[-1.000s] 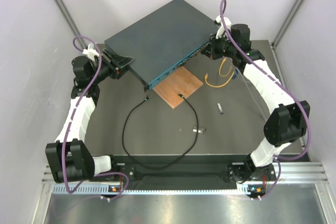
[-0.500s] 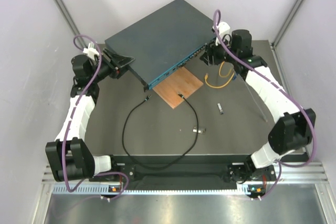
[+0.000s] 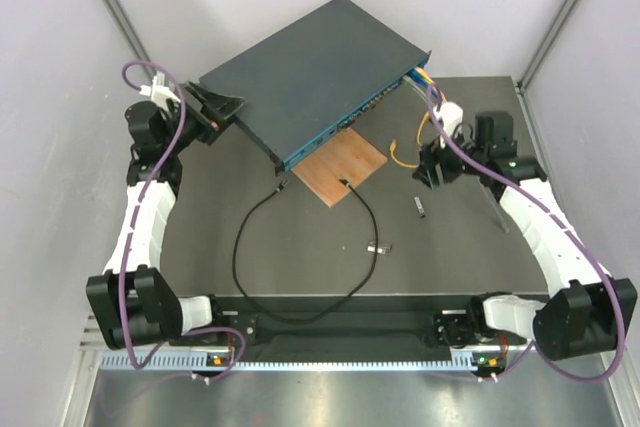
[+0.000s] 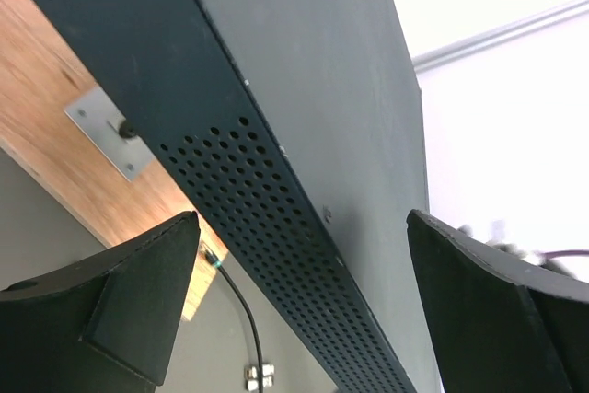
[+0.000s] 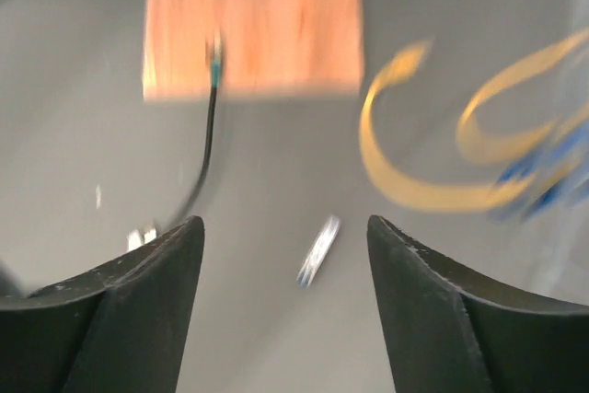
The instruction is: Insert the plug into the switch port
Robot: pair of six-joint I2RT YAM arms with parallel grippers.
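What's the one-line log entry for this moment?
left gripper: open, beside switch | right gripper: open, empty, above table | plug: on table, not inserted

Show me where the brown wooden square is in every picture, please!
Top external: the brown board is in the middle, right in front of the switch.
Left wrist: upper left, beside the switch's long dotted side.
Right wrist: top middle, blurry.
Shared landmark: the black cable, whose tip lies at the board's edge in all three views.
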